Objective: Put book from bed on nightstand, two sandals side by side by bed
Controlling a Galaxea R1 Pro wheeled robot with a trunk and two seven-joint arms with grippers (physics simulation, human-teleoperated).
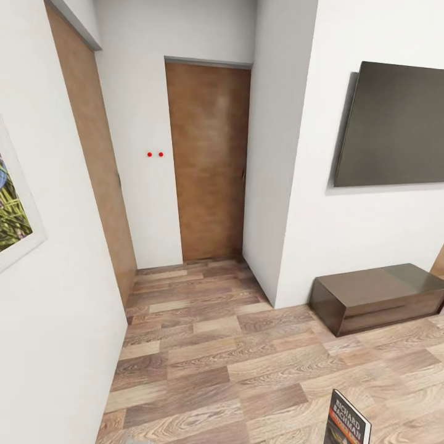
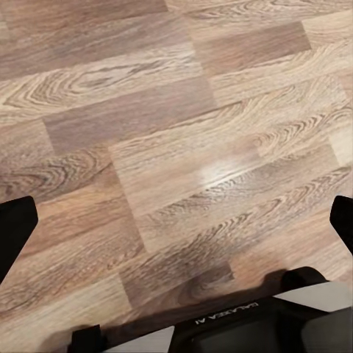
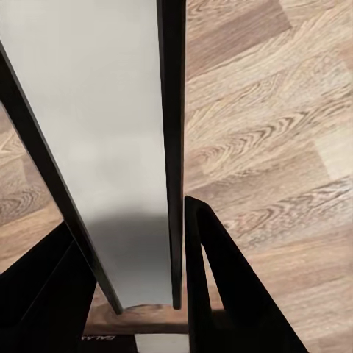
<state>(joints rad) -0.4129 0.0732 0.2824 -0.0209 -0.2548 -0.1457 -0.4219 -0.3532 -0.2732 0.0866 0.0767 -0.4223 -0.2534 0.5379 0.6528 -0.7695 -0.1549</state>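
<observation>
The book (image 1: 347, 418), a dark paperback with white "Richard Bachman" lettering, pokes up at the lower right edge of the head view, above the wood floor. In the right wrist view the book (image 3: 110, 147) shows edge-on, with pale pages between thin dark covers. My right gripper (image 3: 129, 217) is shut on it, one dark finger against each cover. My left gripper (image 2: 176, 220) is open above bare floor planks, with nothing between its fingertips (image 2: 15, 220). The bed, nightstand and sandals are out of view.
A tan door (image 1: 209, 160) stands closed ahead in a short passage, and a second door (image 1: 92, 154) is on the left wall. A protruding wall corner (image 1: 277, 185) carries a dark screen (image 1: 394, 123) above a long low dark cabinet (image 1: 376, 296). A framed picture (image 1: 12, 209) hangs near left.
</observation>
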